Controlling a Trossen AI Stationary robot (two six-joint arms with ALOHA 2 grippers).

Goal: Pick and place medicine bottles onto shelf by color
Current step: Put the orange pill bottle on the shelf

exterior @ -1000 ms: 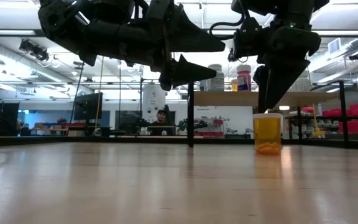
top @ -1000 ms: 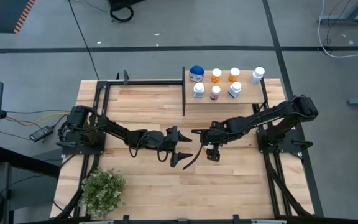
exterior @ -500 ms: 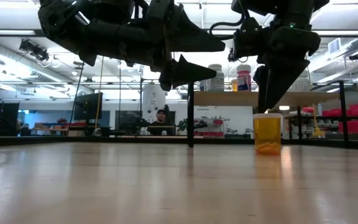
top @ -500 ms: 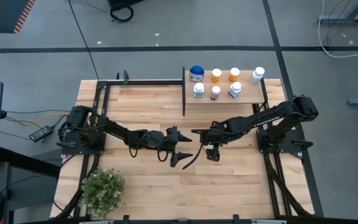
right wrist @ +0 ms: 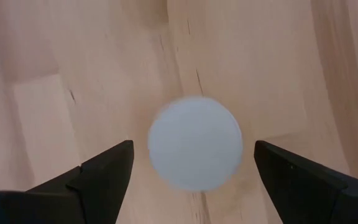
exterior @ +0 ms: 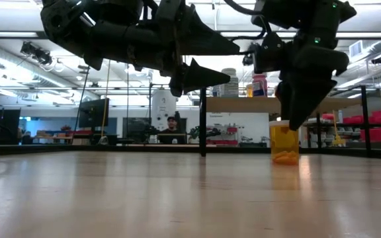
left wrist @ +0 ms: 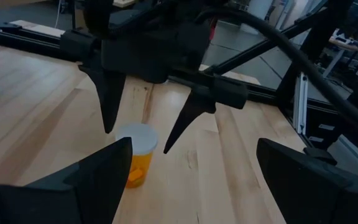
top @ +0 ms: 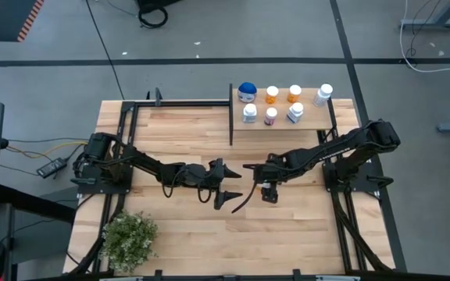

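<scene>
the right gripper hangs over the middle of the table, pointing down, with its two dark fingers spread wide and holding nothing. directly under it stands one orange bottle, upright on the wood. in the right wrist view its round white cap lies centred in the gap between the two fingers, not touching either one. in the low view the finger tips are about at the height of the cap, and i cannot tell if they touch it. the bottle is see-through orange plastic, a short cylinder, with small orange pieces at the bottom.

the left gripper waits just beside, at 9 o'clock from the bottle, above the table. its fingers are also spread apart and empty, and its tips point toward the right gripper.

the table is made of pale wood planks with visible grain. at 7 o'clock near the front edge stands a green potted plant.

farther, at 12 o'clock from the bottle, is the shelf, a flat light-wood panel with a black upright edge at its 9 o'clock side. on it stand seven medicine bottles in two rows: a wider blue one, two orange ones with white caps, white ones and a pinkish one.
</scene>
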